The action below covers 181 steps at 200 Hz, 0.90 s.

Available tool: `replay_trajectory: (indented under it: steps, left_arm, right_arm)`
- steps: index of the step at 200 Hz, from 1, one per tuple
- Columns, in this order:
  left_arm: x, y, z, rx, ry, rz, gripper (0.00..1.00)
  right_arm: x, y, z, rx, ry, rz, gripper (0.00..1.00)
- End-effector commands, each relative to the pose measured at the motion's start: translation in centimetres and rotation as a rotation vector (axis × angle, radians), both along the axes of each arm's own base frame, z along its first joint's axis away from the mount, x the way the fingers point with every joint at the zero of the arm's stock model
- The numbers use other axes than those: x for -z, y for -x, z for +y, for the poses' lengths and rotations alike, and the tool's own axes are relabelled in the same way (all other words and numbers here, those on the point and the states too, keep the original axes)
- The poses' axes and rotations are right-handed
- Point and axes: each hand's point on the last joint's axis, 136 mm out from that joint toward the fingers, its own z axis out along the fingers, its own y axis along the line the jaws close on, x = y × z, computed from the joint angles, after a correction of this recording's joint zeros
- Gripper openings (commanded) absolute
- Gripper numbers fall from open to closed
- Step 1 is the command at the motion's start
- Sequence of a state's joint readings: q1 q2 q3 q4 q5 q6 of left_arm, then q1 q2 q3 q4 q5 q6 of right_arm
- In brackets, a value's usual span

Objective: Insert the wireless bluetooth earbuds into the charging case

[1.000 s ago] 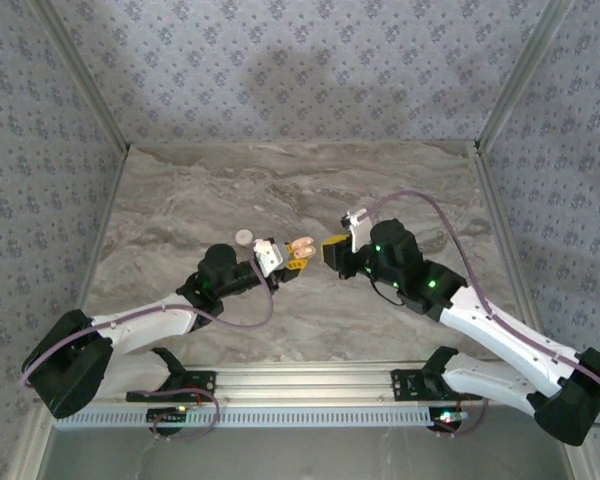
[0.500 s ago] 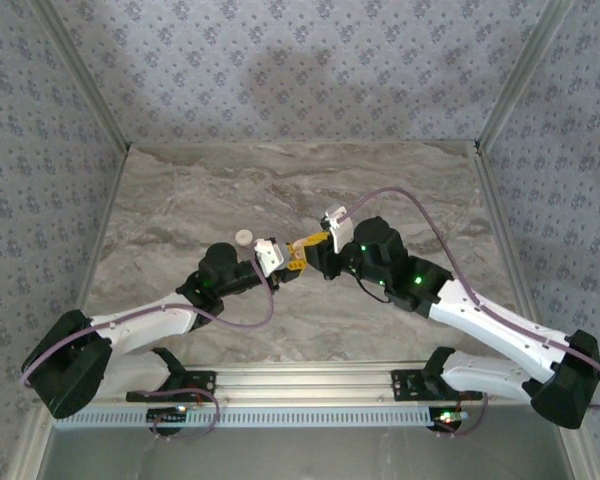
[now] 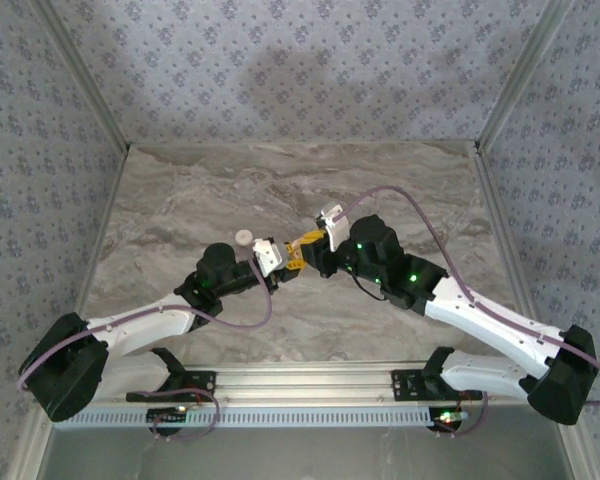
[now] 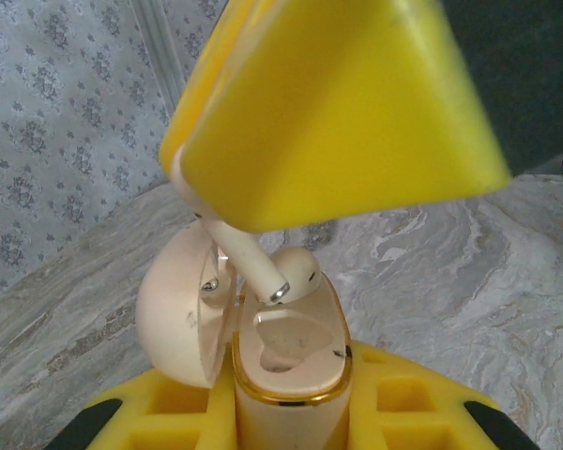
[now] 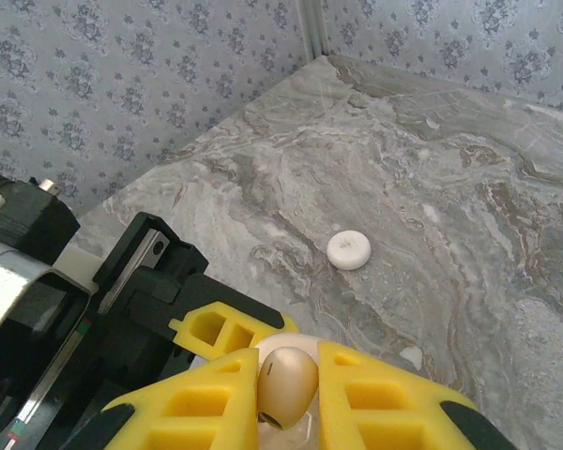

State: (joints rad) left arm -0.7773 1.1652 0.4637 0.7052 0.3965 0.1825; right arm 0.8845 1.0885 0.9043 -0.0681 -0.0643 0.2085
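While the earbud needs a steady target, the left hand (image 3: 288, 261) stays clamped on the charging case (image 4: 291, 380), held upright with its lid swung back (a socket shows bare). The right hand (image 5: 286, 389) pinches an earbud (image 4: 244, 258) tightly, its stem tip just above the case's mouth. A second ago the right hand stood apart to the right; now the two meet over the bench (image 3: 400, 190).

Yellow, cream and veined grey

The left pincer (image 3: 293, 262) and right pincer (image 5: 286, 398) are bright yellow on their inner faces. The case (image 4: 291, 394) is pale cream with a glossy gold rim. The earbud (image 4: 298, 270) is the same cream, with a silver tip. The counter (image 3: 180, 190) is grey-brown with marble veining, and the disc (image 5: 348, 249) is white. The walls (image 3: 300, 70) are blue-grey with a small floral print.
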Motion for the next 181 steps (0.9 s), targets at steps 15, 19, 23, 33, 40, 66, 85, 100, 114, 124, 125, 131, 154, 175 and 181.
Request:
replay_trajectory:
  steps: [15,19,23,33,40,66,85,100,114,124,125,131,154,175,181]
  left_arm:
    - [-3.2,0.0,-0.2,0.002,0.06,-0.06,0.13]
    - [-3.3,0.0,-0.2,0.001,0.063,-0.061,0.13]
    - [-3.3,-0.1,-0.2,0.0,0.064,-0.06,0.13]
    - [-3.3,-0.1,-0.2,-0.002,0.067,-0.06,0.13]
    - [-3.5,-0.1,-0.1,-0.003,0.071,-0.061,0.13]
    - [-3.8,-0.1,-0.1,-0.007,0.081,-0.065,0.12]
    - [-4.0,-0.2,-0.1,-0.01,0.087,-0.066,0.13]
    - [-4.1,-0.2,0.0,-0.013,0.089,-0.067,0.12]
    - [-4.2,-0.1,0.1,-0.014,0.091,-0.069,0.12]
    - [-4.3,-0.1,0.1,-0.015,0.093,-0.07,0.13]
    - [-4.3,-0.1,0.1,-0.016,0.093,-0.07,0.13]
    - [-4.3,-0.1,0.1,-0.017,0.093,-0.07,0.13]
    - [-4.5,-0.1,0.2,-0.019,0.097,-0.072,0.13]
    - [-4.6,-0.1,0.2,-0.019,0.097,-0.072,0.13]
    - [-4.7,0.0,0.2,-0.017,0.098,-0.073,0.13]
  right_arm:
    - [-1.5,0.1,0.7,-0.022,-0.043,-0.043,0.21]
    - [-1.5,0.1,0.7,-0.022,-0.044,-0.043,0.21]
    - [-1.5,0.1,0.8,-0.023,-0.045,-0.043,0.21]
    - [-1.4,0.1,0.8,-0.023,-0.042,-0.039,0.21]
    - [-1.2,0.1,0.8,-0.023,-0.038,-0.038,0.21]
    - [-0.7,0.0,0.8,-0.019,-0.03,-0.033,0.2]
    - [-0.6,0.0,0.7,-0.017,-0.028,-0.03,0.21]
    - [-0.4,0.0,0.6,-0.014,-0.025,-0.029,0.21]
    - [-0.2,0.0,0.7,-0.015,-0.023,-0.027,0.21]
    - [-0.1,0.0,0.7,-0.018,-0.021,-0.023,0.21]
    - [0.0,0.0,0.8,-0.019,-0.021,-0.023,0.21]
    - [0.0,0.1,0.8,-0.021,-0.02,-0.02,0.21]
    - [0.4,0.0,1.0,-0.023,-0.018,-0.013,0.21]
    - [0.4,0.0,1.2,-0.027,-0.022,-0.013,0.21]
    - [0.3,0.0,1.2,-0.028,-0.024,-0.013,0.21]
